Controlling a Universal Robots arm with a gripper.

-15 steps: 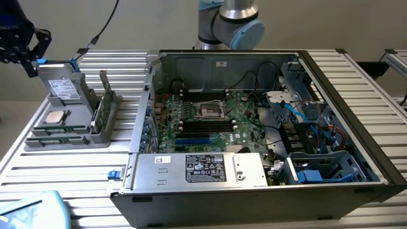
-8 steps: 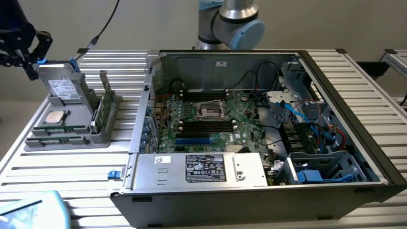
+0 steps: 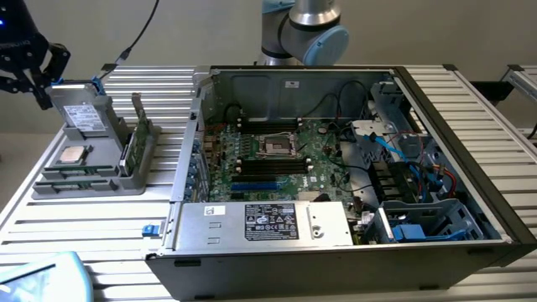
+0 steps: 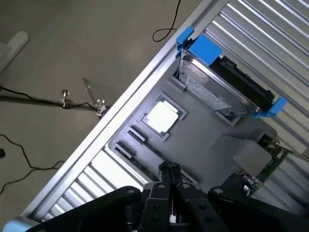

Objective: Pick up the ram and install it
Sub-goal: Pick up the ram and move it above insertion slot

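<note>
Because the claw [image 4: 169,168] was shut tight with nothing in it, it could not take the ram yet. It hung well above the grey tray [image 4: 212,145], near the tray's long thin slots. The ram [image 3: 80,170] sat in one of those slots, just beside the square silver chip [image 4: 161,117]. To do this step well, the claw would have to open a little, line up across the thin stick, and come straight down on its middle. It should hold the long sides and not bump the silver chip or the green card [image 4: 268,166] standing close by. Farther off on the worktop [image 3: 84,239], the open computer case [image 3: 453,251] stood with long black slots [image 3: 273,165] on its board.
</note>
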